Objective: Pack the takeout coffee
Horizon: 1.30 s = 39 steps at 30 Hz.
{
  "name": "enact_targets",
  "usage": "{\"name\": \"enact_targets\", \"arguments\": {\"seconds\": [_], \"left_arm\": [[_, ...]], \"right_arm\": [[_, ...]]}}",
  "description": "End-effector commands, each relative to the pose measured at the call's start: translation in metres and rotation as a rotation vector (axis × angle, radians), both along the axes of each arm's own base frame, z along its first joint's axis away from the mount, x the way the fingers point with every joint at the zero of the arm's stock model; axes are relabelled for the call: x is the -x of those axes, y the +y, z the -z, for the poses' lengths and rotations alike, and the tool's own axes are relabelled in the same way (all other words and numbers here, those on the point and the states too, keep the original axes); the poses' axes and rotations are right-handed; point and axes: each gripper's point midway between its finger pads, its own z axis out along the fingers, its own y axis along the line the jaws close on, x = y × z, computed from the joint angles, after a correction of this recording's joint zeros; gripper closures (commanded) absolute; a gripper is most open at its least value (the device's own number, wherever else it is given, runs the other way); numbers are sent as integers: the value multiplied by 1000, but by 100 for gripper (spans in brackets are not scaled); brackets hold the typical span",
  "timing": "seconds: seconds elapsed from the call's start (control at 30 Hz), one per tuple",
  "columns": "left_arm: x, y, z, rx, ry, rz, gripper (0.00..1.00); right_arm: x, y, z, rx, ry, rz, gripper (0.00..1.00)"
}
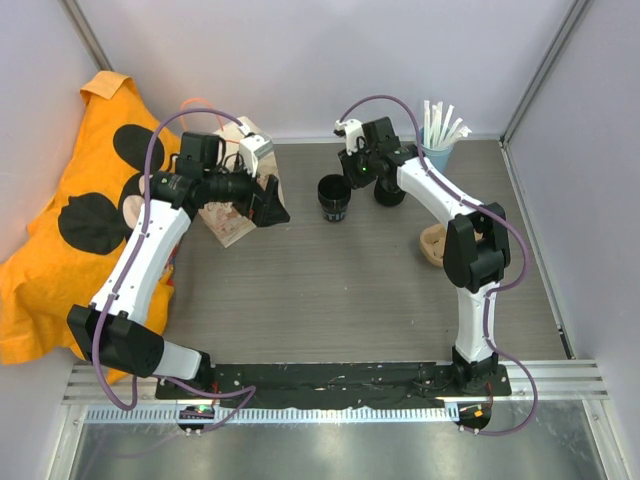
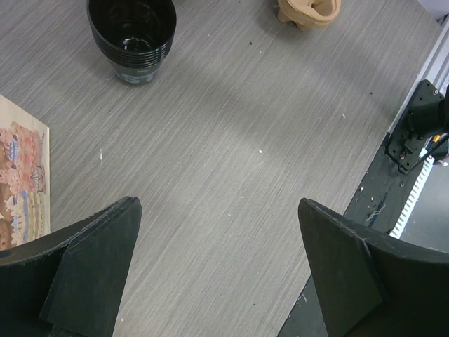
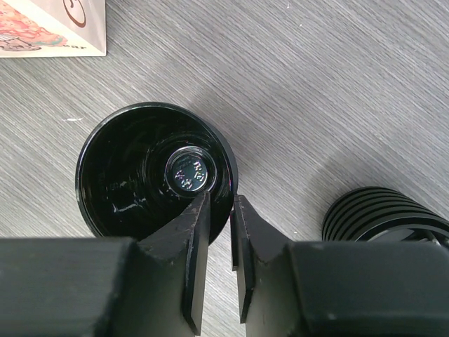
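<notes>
Right gripper (image 3: 221,205) pinching the rim of the takeout coffee (image 3: 119,175).
The cup stands upright with its wall between the fingers, one inside and one outside. They are nearly closed, but we cannot tell whether they bite. We judge: clamp squarely, then lift straight. Left gripper (image 2: 217,210) gapes wide, holding nothing.

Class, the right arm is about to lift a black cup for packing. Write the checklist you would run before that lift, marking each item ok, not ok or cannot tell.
1. Right gripper straddles the rim of the black cup, one finger inside and one outside: ok.
2. Rim pinched firmly enough to lift: cannot tell.
3. Cup will come free of those nested under it: cannot tell.
4. Left gripper open and away from the cup: ok.
5. Paper bag mouth open to receive the cup: cannot tell.
</notes>
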Motion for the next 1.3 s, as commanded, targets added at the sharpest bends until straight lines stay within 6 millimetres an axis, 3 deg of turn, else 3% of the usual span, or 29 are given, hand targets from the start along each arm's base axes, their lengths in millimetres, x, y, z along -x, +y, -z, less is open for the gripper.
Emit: {"name": "enact_targets", "arguments": {"seconds": [0.0, 0.77, 1.27], "left_arm": [[-5, -3, -6, 14, -32, -2, 0], [-5, -3, -5, 18, -29, -7, 0], [-6, -3, -4, 17, -29, -9, 0]], "right_arm": [[-5, 6, -12, -17, -53, -11, 75], [-11, 3, -31, 3, -128, 9, 83], [-13, 6, -35, 0, -143, 5, 97]]}}
